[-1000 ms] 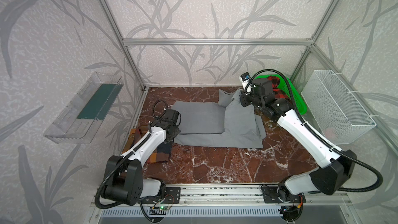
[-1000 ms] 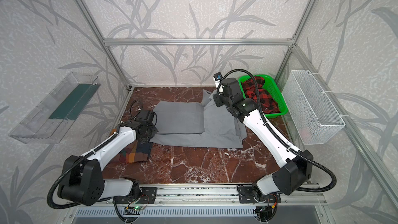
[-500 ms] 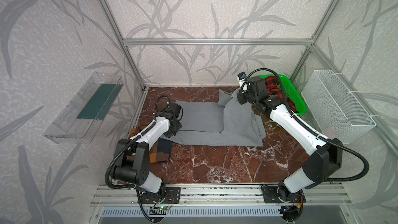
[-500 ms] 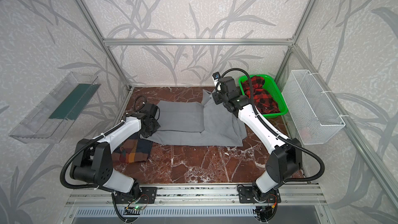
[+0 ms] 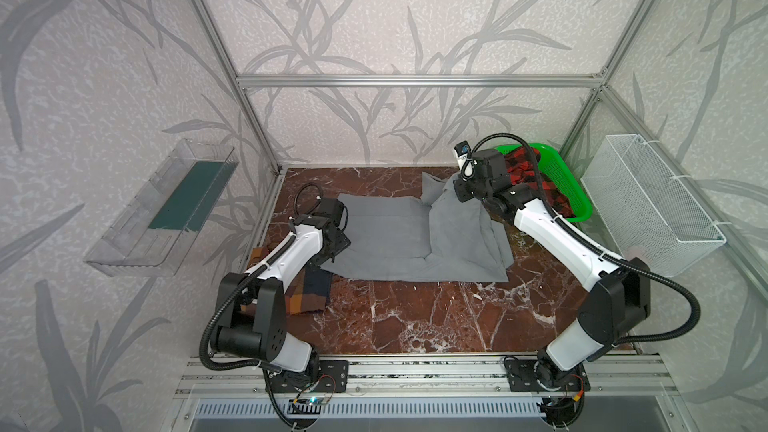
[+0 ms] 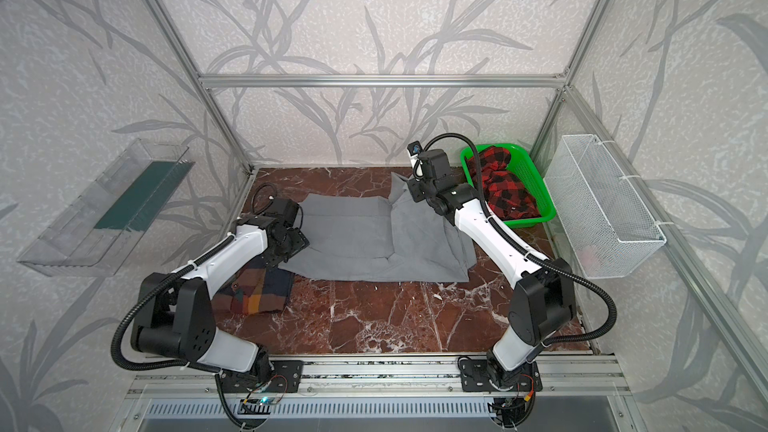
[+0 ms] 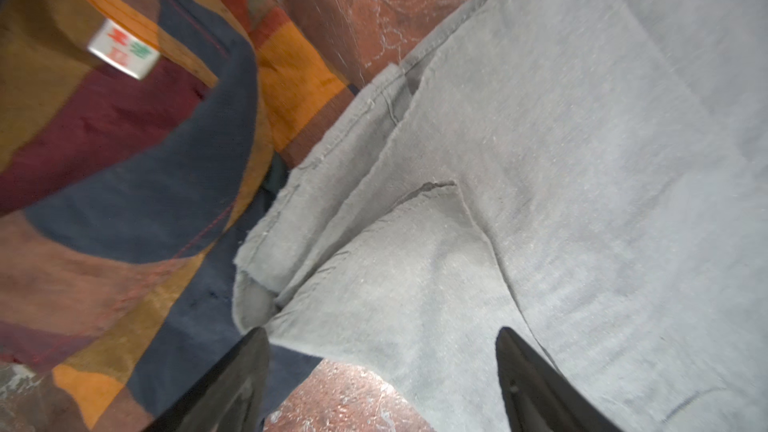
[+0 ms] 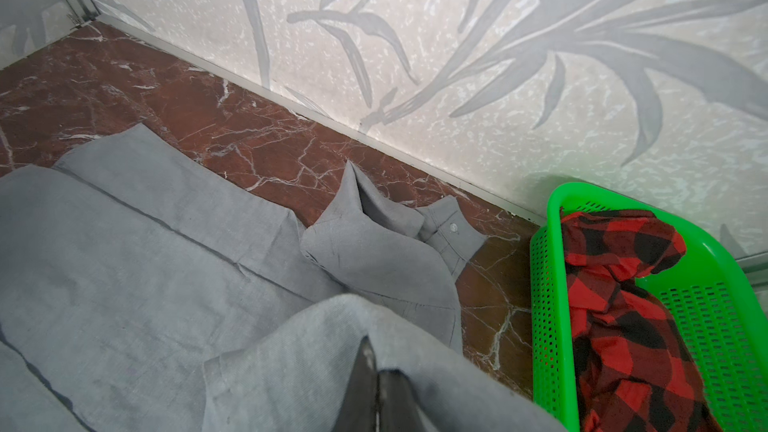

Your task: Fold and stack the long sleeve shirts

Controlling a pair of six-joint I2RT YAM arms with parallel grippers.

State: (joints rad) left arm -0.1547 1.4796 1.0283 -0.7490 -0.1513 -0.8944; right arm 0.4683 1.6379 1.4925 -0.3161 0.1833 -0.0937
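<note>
Between leaf-patterned walls (image 5: 374,14), grey shirt (image 5: 395,238) on marble (image 5: 415,317)

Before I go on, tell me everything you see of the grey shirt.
The grey shirt is plain woven cloth, spread partly folded on the marble table, with seams and layered hems showing. A bunched peak and a buttoned cuff lie at its far edge. The right gripper is shut on a fold at its right side, lifting that part into a ridge. Its near left corner overlaps the colour-block shirt; the left gripper hangs open over that corner, holding nothing.
</note>
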